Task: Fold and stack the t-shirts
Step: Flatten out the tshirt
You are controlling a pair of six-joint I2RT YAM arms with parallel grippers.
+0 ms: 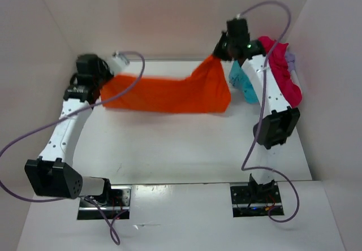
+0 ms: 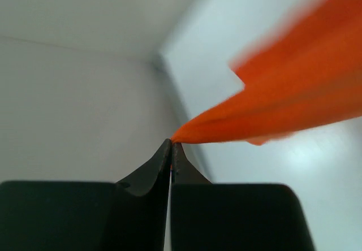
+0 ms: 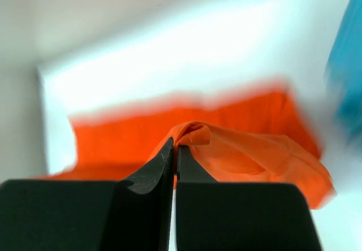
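Note:
An orange t-shirt [image 1: 169,94] hangs stretched across the back of the table between both arms. My left gripper [image 1: 103,80] is shut on its left end, and in the left wrist view the cloth [image 2: 271,109] runs off from the pinched tips [image 2: 171,143]. My right gripper [image 1: 218,53] is shut on the right end, a fold of orange cloth [image 3: 226,143] bunched over its tips [image 3: 176,145]. A turquoise t-shirt [image 1: 242,83], a magenta-red one [image 1: 281,73] and a pale lavender one [image 1: 291,59] lie heaped at the back right, partly hidden by the right arm.
White walls enclose the table [image 1: 169,149] on the left, back and right. The right arm's elbow [image 1: 276,126] hangs over the right side. Purple cables [image 1: 34,132] loop from both arms.

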